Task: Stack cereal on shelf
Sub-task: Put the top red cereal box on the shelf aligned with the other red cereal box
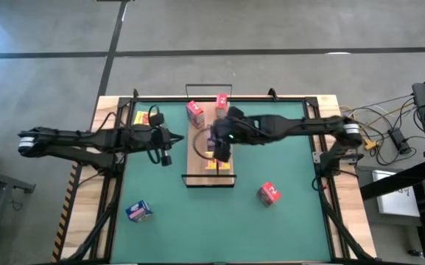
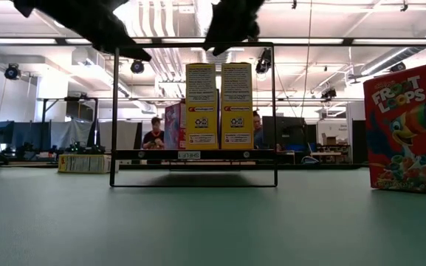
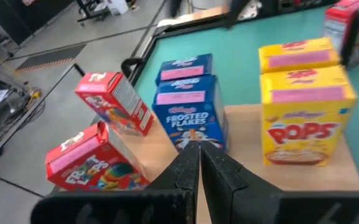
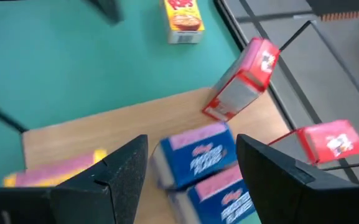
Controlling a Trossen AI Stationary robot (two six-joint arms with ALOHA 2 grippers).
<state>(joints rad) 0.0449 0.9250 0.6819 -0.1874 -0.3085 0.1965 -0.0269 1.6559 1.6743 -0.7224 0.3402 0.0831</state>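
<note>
The shelf [image 1: 197, 175] is a light-wood board with a black wire frame, in the middle of the green mat. On it stand two yellow cereal boxes [image 2: 201, 103] [image 3: 307, 115], two blue ones [image 3: 188, 109] [image 4: 195, 158] and two red ones [image 3: 114, 102] [image 4: 328, 142], one of them tilted. My right gripper [image 4: 191, 171] [image 1: 219, 146] is above the shelf, its fingers closed on either side of a blue box. My left gripper [image 3: 199, 163] [image 1: 172, 138] is shut and empty, just left of the shelf.
Loose boxes lie on the mat: a yellow one [image 1: 153, 116] far left, also in the right wrist view [image 4: 182, 15], a blue one [image 1: 138, 211] near left, and a red one [image 1: 269, 193] [image 2: 408, 129] near right. The mat's near middle is bare. People sit in the room behind.
</note>
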